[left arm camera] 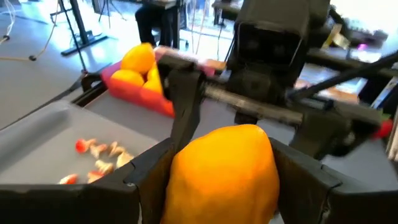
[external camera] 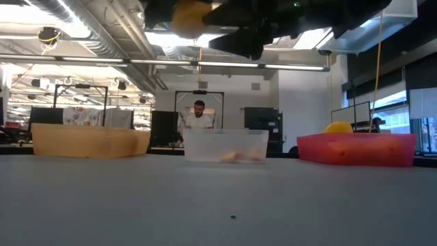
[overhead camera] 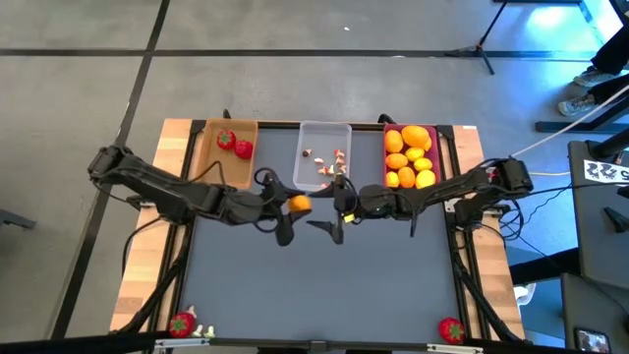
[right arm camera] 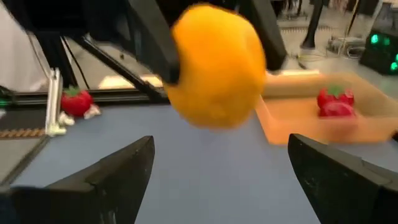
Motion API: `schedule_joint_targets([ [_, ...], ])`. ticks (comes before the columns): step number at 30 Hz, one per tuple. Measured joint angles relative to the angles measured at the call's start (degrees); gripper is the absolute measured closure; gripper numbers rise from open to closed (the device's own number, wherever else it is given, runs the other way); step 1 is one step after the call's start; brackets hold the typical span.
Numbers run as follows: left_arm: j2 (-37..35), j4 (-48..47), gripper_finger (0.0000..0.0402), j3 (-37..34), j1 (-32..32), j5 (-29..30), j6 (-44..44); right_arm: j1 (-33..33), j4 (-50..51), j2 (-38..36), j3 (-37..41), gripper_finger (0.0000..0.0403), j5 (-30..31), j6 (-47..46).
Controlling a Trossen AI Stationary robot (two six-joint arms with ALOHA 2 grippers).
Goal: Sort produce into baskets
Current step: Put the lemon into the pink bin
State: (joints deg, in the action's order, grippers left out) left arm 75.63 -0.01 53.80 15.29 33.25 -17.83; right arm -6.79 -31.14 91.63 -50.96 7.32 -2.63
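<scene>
Over the middle of the table my left gripper [overhead camera: 293,205] is shut on an orange round fruit [overhead camera: 301,204], lifted above the grey surface. My right gripper [overhead camera: 330,207] faces it from the table's right, open; its fingers [right arm camera: 134,165] stand short of the fruit [right arm camera: 217,65] and touch nothing. Along the far edge stand the tan basket [overhead camera: 209,157] with two red strawberries [overhead camera: 235,145], the clear basket [overhead camera: 324,131] with small white-and-red bits [overhead camera: 326,165], and the magenta basket [overhead camera: 385,157] with yellow and orange fruits [overhead camera: 410,155]. My left gripper pinches the orange fruit by its two opposite sides [left arm camera: 177,171] between its two fingers. The fingers come nearly level from the table's left. The fruit is lifted clear of the table, high in the low view [external camera: 191,17].
One strawberry [overhead camera: 182,323] with small white bits [overhead camera: 203,332] beside it lies at the near left corner. Another strawberry [overhead camera: 451,329] lies at the near right corner. The grey mat [overhead camera: 314,285] between them is bare. A person [external camera: 199,115] stands in the room behind.
</scene>
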Motion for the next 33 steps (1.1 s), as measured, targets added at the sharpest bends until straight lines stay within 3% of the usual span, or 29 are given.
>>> schedule_joint_targets([
  [9,3.65,9.42,0.0172,0.00,-0.83,-0.02,0.40,0.02,-8.88,1.31,0.04,0.0057,-2.87,0.11],
  [19,3.70,9.59,0.0159,0.00,-0.83,0.39,1.49,0.07,-9.15,1.31,0.04,0.0216,-2.30,1.18],
  [26,3.02,7.16,0.0099,0.00,-0.18,-0.04,1.35,-0.01,-5.80,0.63,0.04,0.0216,0.41,2.37],
  [33,-3.84,-11.44,0.0082,0.04,3.05,0.06,-5.30,0.00,10.15,-6.30,0.04,0.0213,7.99,2.79],
])
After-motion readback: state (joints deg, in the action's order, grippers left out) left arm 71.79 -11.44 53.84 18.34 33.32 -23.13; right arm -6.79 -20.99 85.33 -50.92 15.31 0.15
